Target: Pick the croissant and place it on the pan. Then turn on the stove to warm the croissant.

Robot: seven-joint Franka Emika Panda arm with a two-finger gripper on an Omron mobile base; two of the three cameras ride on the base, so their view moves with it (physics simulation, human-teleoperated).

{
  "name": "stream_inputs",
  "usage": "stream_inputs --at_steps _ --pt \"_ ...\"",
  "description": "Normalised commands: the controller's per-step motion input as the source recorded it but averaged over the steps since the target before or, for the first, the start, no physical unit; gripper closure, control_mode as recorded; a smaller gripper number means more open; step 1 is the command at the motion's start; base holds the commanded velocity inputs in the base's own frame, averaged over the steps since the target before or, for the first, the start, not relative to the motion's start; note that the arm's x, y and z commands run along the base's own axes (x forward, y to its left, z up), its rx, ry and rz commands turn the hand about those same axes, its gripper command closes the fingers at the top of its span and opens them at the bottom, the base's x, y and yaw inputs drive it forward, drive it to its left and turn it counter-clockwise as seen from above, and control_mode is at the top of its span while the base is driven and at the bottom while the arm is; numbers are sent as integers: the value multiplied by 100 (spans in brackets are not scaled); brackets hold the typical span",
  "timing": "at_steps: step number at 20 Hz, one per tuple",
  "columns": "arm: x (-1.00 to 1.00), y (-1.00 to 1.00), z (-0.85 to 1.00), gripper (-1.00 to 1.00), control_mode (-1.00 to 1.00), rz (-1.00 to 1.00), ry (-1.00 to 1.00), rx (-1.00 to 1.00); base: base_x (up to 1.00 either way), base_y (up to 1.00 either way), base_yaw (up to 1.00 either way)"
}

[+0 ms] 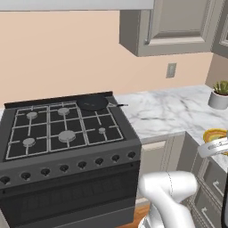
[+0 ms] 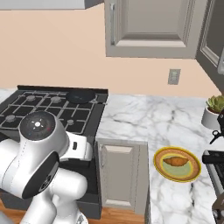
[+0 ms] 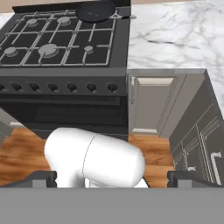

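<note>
Resting in a yellow plate [image 2: 177, 164], the croissant [image 2: 175, 161] lies uncovered; claw [image 3: 112, 178] fingers apart.

- The gripper [image 3: 112, 178] hangs high in front of the cabinets, fingertips set wide apart, open air around it above the wooden floor [image 3: 22, 153].
- Ahead and below it, the marble counter [image 3: 175, 35] lies bare right of the stove [image 3: 61, 52].
- The pan [image 3: 95, 10] sits on the far right grate, handle poking toward the counter; open space above it.
- The croissant [image 2: 176, 161] lies in a yellow plate [image 2: 158, 168], nothing over it.
- A potted plant [image 2: 214, 111] stands beyond the plate.
- Wall cabinets [image 2: 151, 28] overhang the counter's back.
</note>
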Motion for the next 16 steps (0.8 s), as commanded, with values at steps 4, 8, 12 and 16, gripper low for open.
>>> stream_inputs --at_steps 4,8,12,16 --pt "0 0 0 -100 100 0 0 0 12 0 0" --pt "0 0 0 -100 -100 0 0 0 0 0 0" --pt "0 0 0 -100 -100 -1 0 0 0 0 0" --pt "22 0 0 -100 -100 -17 2 0 0 0 0"
